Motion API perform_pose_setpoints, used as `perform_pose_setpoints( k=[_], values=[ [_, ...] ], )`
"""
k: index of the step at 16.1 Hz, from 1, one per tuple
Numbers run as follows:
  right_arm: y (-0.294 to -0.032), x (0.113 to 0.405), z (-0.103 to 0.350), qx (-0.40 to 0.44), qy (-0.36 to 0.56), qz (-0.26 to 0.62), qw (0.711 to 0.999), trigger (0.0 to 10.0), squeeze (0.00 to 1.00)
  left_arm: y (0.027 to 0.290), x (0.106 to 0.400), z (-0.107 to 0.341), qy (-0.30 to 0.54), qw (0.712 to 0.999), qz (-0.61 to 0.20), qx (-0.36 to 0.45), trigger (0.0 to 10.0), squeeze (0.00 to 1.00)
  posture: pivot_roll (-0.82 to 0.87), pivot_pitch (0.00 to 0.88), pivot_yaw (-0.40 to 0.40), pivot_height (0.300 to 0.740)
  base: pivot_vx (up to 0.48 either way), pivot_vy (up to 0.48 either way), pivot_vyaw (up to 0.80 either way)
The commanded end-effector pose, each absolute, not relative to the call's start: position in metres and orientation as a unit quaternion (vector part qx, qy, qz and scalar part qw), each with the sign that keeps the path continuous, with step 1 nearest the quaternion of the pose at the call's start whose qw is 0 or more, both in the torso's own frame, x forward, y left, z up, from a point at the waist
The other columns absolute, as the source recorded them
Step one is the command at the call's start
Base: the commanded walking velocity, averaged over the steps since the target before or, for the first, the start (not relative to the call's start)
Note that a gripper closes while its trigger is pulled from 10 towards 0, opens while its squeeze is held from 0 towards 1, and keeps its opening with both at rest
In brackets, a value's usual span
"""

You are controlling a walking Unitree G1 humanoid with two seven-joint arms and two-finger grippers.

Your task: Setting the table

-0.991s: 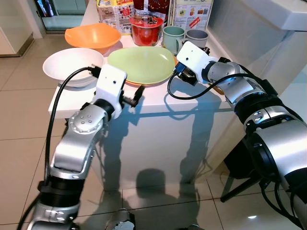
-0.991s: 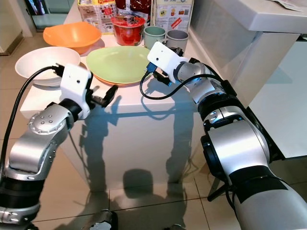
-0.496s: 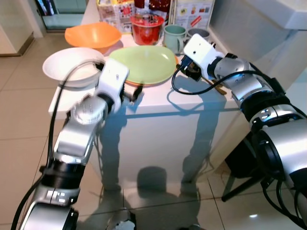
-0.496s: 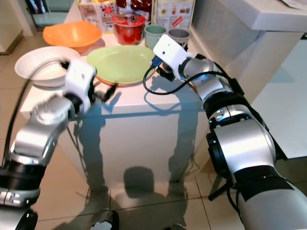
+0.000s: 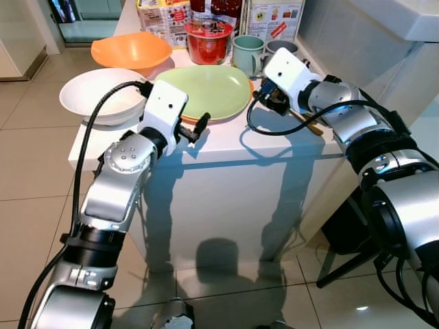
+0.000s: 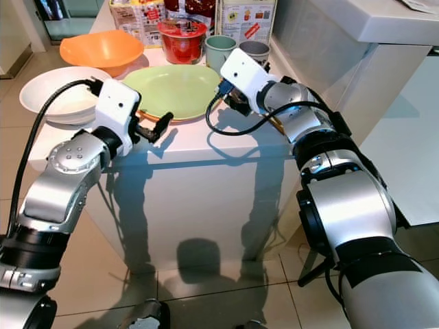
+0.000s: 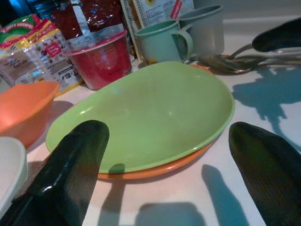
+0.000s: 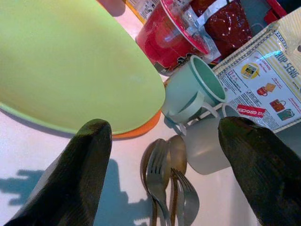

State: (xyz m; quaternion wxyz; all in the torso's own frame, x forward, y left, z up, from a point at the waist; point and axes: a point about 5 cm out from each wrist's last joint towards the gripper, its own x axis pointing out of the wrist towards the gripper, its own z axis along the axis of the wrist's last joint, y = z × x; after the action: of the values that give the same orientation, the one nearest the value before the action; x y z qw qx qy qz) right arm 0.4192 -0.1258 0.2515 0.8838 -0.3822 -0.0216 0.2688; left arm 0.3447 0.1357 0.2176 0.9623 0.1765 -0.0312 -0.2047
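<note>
Both grippers have crept closer to the dishes, nothing laid out yet.
Left gripper (image 7: 164, 174), open, faces the green plate (image 5: 203, 91); right gripper (image 8: 164, 183), open, hovers over the cutlery (image 8: 167, 181) beside the mugs (image 5: 248, 53).

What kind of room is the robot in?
Probably a kitchen or dining corner of a home. A small white table holds a green plate, bowls, two mugs, and spoons and forks. Food packets stand at the back, and the floor is tiled.
</note>
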Motion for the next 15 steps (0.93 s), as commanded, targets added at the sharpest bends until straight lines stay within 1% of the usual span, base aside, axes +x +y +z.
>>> perform_pose_setpoints(
  k=[1, 6, 12, 14, 15],
  values=[
    [-0.125, 0.418, 0.254, -0.372, -0.034, 0.276, 0.886, 10.0, 0.00, 0.133, 0.348, 0.222, -0.039, 0.956, -0.215, 0.194, 10.0, 0.00, 0.13, 0.076, 0.016, 0.740, 0.000, 0.000, 0.00],
    [-0.122, 0.417, 0.252, -0.371, -0.036, 0.292, 0.881, 10.0, 0.00, 0.136, 0.358, 0.223, -0.039, 0.952, -0.219, 0.210, 10.0, 0.00, 0.11, 0.085, 0.020, 0.740, 0.000, 0.000, 0.00],
    [-0.116, 0.416, 0.257, -0.368, -0.050, 0.309, 0.876, 10.0, 0.00, 0.139, 0.373, 0.200, 0.000, 0.947, -0.227, 0.225, 10.0, 0.00, 0.09, 0.092, 0.034, 0.740, 0.000, 0.000, 0.00],
    [-0.116, 0.415, 0.261, -0.362, -0.059, 0.314, 0.876, 10.0, 0.00, 0.138, 0.386, 0.196, 0.008, 0.941, -0.232, 0.247, 10.0, 0.00, 0.08, 0.099, 0.050, 0.740, 0.000, 0.000, 0.00],
    [-0.116, 0.415, 0.261, -0.361, -0.059, 0.314, 0.876, 10.0, 0.00, 0.138, 0.387, 0.196, 0.009, 0.940, -0.231, 0.249, 10.0, 0.00, 0.08, 0.099, 0.050, 0.740, 0.000, 0.000, 0.00]
  ],
)
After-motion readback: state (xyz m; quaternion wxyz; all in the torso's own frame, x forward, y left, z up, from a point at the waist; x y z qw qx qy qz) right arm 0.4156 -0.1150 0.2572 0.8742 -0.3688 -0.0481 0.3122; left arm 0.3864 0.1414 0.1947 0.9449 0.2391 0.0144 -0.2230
